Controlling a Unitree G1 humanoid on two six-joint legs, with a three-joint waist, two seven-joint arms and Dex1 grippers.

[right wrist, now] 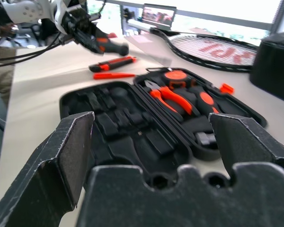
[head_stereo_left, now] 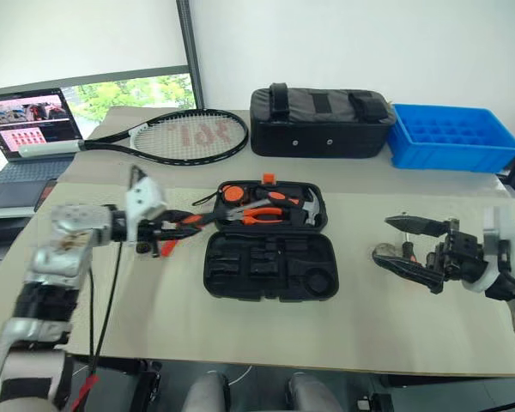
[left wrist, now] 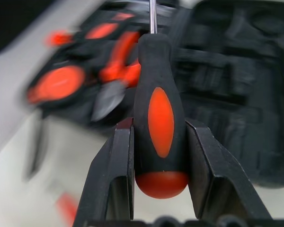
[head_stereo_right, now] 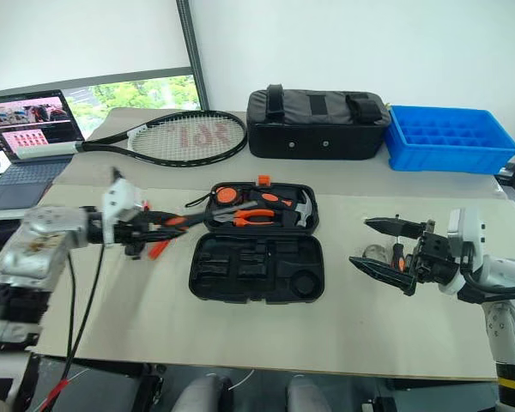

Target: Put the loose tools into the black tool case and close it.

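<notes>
Screwdriver (left wrist: 160,118) | clamped in left hand (head_stereo_left: 178,225) | case (head_stereo_left: 270,266) open

Matt black moulded-plastic hinged tool case (head_stereo_left: 270,266), finely textured, with small glossy orange plastic latch (head_stereo_left: 269,178). Smooth orange-and-black rubbery screwdriver handle (left wrist: 160,123) with bright polished metal shaft (left wrist: 153,16). Worn, scuffed matt black plastic gripper fingers (right wrist: 68,156). Matt beige table top (head_stereo_left: 395,326), smooth and uniform. Woven black fabric bag (head_stereo_left: 319,122) with dull sheen. Glossy blue plastic compartment tray (head_stereo_left: 455,137). Glossy black-framed tennis racket (head_stereo_left: 184,137) with taut string mesh.
</notes>
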